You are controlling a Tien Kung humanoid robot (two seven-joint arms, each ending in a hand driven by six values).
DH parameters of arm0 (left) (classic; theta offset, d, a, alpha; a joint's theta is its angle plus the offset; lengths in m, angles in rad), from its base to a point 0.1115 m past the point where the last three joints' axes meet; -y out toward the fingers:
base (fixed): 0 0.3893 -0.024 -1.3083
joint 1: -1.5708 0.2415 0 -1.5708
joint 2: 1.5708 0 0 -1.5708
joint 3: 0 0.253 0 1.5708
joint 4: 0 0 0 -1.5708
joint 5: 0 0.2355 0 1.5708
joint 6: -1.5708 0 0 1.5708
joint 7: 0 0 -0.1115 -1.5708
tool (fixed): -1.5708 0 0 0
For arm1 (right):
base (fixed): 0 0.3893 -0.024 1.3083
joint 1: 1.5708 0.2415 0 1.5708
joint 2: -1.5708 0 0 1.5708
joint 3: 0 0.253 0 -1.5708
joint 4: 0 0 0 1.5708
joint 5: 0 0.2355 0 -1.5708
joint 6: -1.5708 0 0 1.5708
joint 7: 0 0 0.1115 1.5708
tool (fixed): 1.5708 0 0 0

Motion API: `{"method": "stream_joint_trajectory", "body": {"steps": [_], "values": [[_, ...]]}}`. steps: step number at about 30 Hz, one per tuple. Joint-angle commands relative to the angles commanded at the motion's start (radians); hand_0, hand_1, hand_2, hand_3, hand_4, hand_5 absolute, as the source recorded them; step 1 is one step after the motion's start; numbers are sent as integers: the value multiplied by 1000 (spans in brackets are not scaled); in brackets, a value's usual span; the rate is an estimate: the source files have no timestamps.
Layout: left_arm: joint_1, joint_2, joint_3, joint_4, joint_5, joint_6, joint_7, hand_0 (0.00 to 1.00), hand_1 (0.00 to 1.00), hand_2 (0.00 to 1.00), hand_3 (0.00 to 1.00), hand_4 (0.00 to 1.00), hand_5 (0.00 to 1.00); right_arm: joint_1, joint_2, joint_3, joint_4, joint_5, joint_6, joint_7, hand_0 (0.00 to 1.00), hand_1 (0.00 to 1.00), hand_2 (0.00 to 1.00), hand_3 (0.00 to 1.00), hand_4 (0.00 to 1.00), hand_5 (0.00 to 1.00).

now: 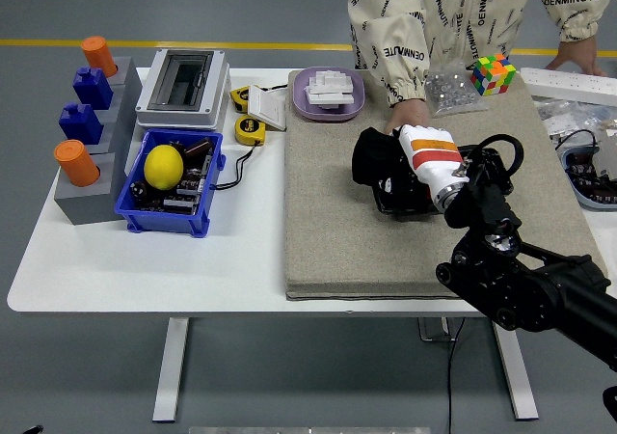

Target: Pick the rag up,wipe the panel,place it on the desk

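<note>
Reaching in from the near right corner of the table [145, 270], the right arm stretches its black links over the near edge and across the tan mat [337, 212] that covers the right half of the white top. Its right hand [410, 159], white on the back with an orange and red stripe, is closed on the rag [371, 159], a bunched black cloth pressed down on the left end of the panel [405, 198], a flat black slab lying on the mat about midway between the near and far edges. Just beyond the panel, a person's hand [397, 118] rests on the mat and touches the panel's far edge; the person stands at the far side in a cream printed jacket, with the other hand near the far right corner. Toward the left side, a blue bin [135, 212] holds a yellow lemon [163, 166] and small dark parts, and beside it at the left edge stands a grey block rack [82, 198] carrying 2 orange and 2 blue pegs. Farther back sit a white and grey box with a dark window [183, 87], 2 yellow tape measures [249, 130] and a purple tray [328, 94] with white pieces. Near the far edge on the right lie a clear bag of small metal parts [448, 89] and a coloured puzzle cube [492, 72]. The left arm is out of sight.
</note>
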Motion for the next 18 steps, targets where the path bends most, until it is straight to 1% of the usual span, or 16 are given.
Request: {"method": "stream_joint_trajectory", "body": {"steps": [12, 18], "values": [[-2, 0, -3, 0, 1, 0, 0, 611, 639, 655, 561, 626, 436, 23, 40, -53, 19, 2, 0, -2, 308, 430, 454, 487, 910, 140], [-3, -1, -3, 0, 0, 0, 0, 611, 640, 655, 562, 626, 436, 23, 39, -55, 18, 4, 0, -1, 306, 430, 454, 488, 909, 140]]}}
